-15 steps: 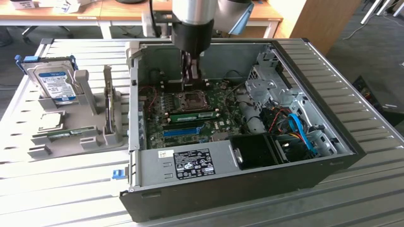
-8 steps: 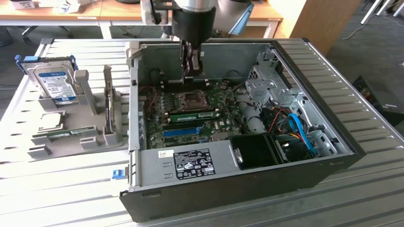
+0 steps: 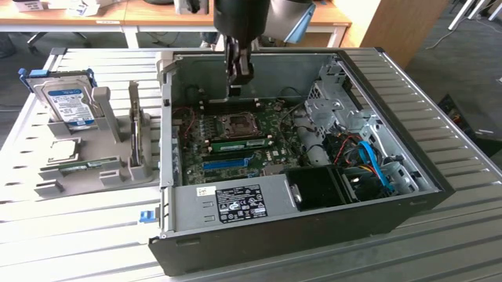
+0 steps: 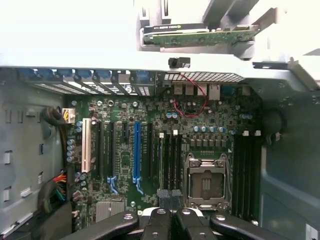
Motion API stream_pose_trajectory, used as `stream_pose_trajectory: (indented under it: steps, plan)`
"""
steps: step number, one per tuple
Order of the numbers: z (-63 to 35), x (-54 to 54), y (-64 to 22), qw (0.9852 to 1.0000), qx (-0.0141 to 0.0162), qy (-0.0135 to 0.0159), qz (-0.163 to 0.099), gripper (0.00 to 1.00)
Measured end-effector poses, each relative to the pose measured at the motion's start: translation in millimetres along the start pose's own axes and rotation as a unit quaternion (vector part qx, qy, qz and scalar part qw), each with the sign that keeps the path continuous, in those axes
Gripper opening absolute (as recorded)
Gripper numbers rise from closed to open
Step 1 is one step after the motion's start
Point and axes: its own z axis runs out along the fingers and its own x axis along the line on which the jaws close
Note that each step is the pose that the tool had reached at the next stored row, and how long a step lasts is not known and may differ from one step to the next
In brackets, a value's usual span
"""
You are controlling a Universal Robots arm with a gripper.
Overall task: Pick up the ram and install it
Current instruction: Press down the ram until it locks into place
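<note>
The slatted table (image 3: 447,94) carried the open computer case (image 3: 274,235), which lay on its side with the motherboard (image 4: 165,125) facing up. A grey holder (image 3: 110,126) stood on the table just outside the case's rear wall. The gripper (image 3: 237,88) hung inside the case near that wall, above the board, with its fingers drawn fully together. Whether anything thin was pinched between them could not be told.

The ram (image 4: 200,34) stood on edge in the holder, apart from the gripper. To pick it well, I judged the fingers should part first (closed, they cannot straddle it). They should then meet the stick squarely across its flat faces near mid-length, so it lifts straight without tilting.
</note>
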Motion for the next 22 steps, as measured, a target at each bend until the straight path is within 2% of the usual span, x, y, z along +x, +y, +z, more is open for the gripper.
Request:
stream_pose_trajectory:
  steps: [3, 10, 22]
  plan:
    - [-5.7, -0.1, 0.0, 1.0000, 0.0000, 0.0001, 0.000, 0.11]
    - [-5.8, -0.1, -2.3, 1.0000, -0.0001, 0.0001, 0.000, 0.11]
    - [-6.0, -0.1, -34.8, 1.0000, -0.0020, 0.0001, 0.000, 0.11]
